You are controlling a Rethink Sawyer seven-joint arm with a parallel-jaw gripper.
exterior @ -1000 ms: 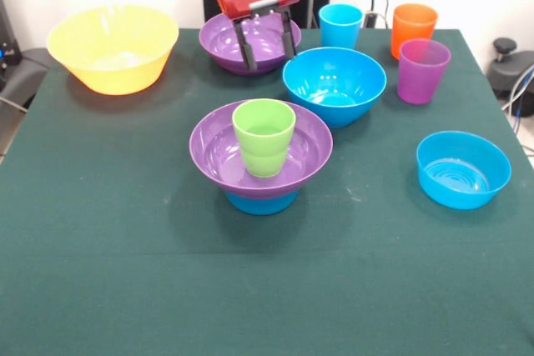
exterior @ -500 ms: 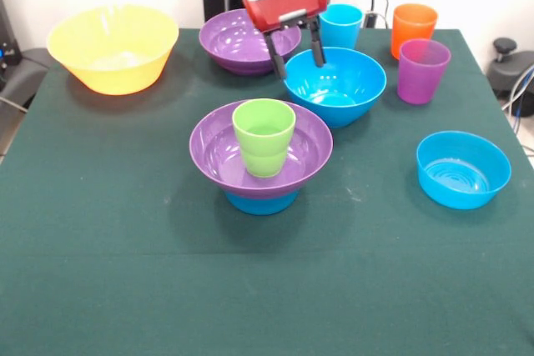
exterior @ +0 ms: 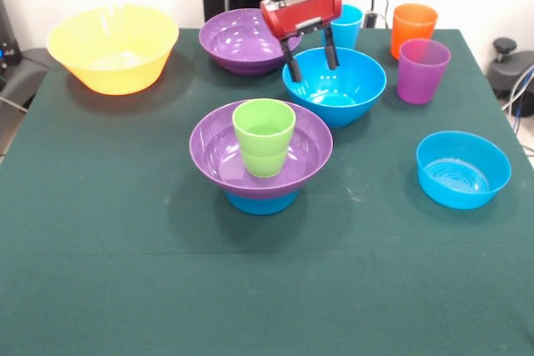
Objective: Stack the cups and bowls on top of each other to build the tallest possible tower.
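Above the large blue bowl (exterior: 335, 83), the open, empty end effector (exterior: 313, 60) has moved from the purple bowl (exterior: 244, 40); likely next pick.

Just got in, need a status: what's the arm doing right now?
The open gripper hangs empty over the large blue bowl's far rim, beside the purple bowl at the back. The tower so far is a small blue bowl, a wide purple bowl on it, and the lime green cup standing inside. The yellow bowl, another small blue bowl and the light blue, orange and purple cups sit unstacked.
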